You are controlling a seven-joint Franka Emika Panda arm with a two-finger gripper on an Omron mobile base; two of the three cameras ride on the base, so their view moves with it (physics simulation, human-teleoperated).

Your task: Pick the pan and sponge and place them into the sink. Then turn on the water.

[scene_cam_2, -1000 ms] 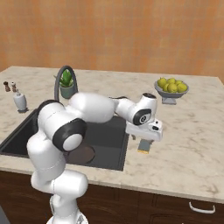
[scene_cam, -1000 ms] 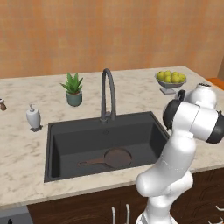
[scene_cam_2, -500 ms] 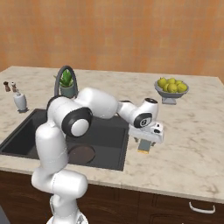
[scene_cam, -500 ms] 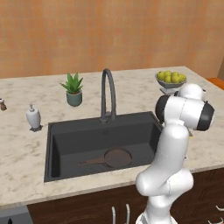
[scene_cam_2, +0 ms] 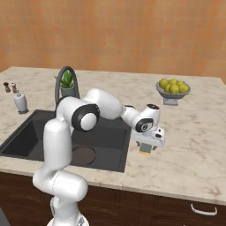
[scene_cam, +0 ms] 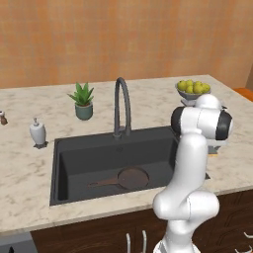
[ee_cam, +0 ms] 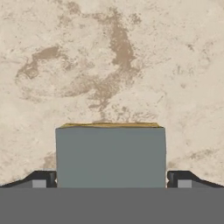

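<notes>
Beige marble counter [scene_cam: 20, 178] runs around the dark sink [scene_cam: 64, 170], with a plain tan wall behind. Already lying on the basin floor is the pan [scene_cam: 129, 178], its thin handle pointing toward the left wall of the basin, so that part of the job looks finished. Beside the basin on its right, the sponge [ee_cam: 110, 155] rests flat on the counter with its grey-blue scouring face up and a thin yellow edge showing at the near side. Directly over it hangs the gripper [scene_cam_2: 147, 142], pointing straight down. Its jaws stand spread as wide as they go, one dark fingertip [ee_cam: 41, 179] at each side of the sponge and neither yet pressing on it; nothing is held. Judging by this, the task sits near its middle: the sponge has yet to be gripped, lifted and carried left into the basin. No stream falls from the arched faucet [scene_cam: 122, 108], so turning the water on also remains. A potted plant [scene_cam: 83, 101], soap dispenser [scene_cam: 37, 133] and fruit bowl [scene_cam_2: 173, 88] stand well apart from the work.
</notes>
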